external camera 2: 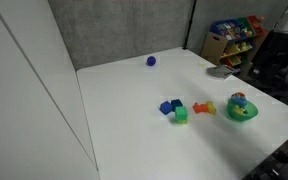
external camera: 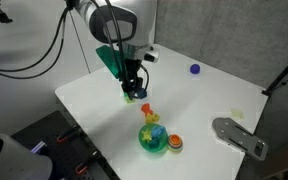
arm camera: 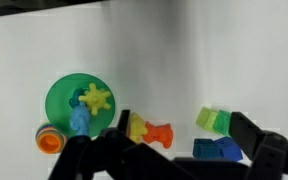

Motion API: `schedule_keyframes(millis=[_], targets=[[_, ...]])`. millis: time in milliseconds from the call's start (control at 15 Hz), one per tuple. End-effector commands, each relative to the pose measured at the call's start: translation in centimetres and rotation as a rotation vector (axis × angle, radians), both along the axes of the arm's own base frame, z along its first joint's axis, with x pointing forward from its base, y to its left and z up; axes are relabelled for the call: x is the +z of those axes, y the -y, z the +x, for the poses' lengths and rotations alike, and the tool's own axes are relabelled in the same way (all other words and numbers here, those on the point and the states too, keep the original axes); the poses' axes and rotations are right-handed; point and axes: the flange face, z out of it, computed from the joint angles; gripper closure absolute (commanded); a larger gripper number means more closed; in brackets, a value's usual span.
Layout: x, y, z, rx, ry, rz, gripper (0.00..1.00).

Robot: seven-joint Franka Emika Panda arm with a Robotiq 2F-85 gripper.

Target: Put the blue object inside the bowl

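The bright-green bowl [arm camera: 59, 92] lies at the left of the wrist view and shows in both exterior views [external camera: 144, 142] [external camera 2: 246, 115]. The small light-blue object [arm camera: 79, 121] lies inside the bowl by its rim, beside a yellow star piece [arm camera: 95, 98]. My gripper [arm camera: 184, 130] is open and empty. It hangs over the table away from the bowl, above the loose blocks [external camera: 132, 90]. I cannot see it in the exterior view that shows the blocks uncovered.
Between my fingers lie a yellow-and-orange piece [arm camera: 149, 130], a light-green block [arm camera: 214, 120] and a darker blue block [arm camera: 216, 150]. A red-orange round piece [arm camera: 49, 140] touches the bowl. A dark-blue ball [external camera: 195, 69] sits far off. A grey object [external camera: 239, 135] lies near the table's edge.
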Motion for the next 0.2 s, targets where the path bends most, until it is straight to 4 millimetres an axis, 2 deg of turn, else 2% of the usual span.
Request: schedule_keyframes(millis=[0,67,133], targets=[[1.36,0.06,-0.16,-0.027,-0.033,-0.021,0.00],[0.48,-0.17,-0.18,-0.007,-0.016,-0.006,0.00],[0.53,-0.13,-0.24,-0.008,-0.019,-0.007,0.00]])
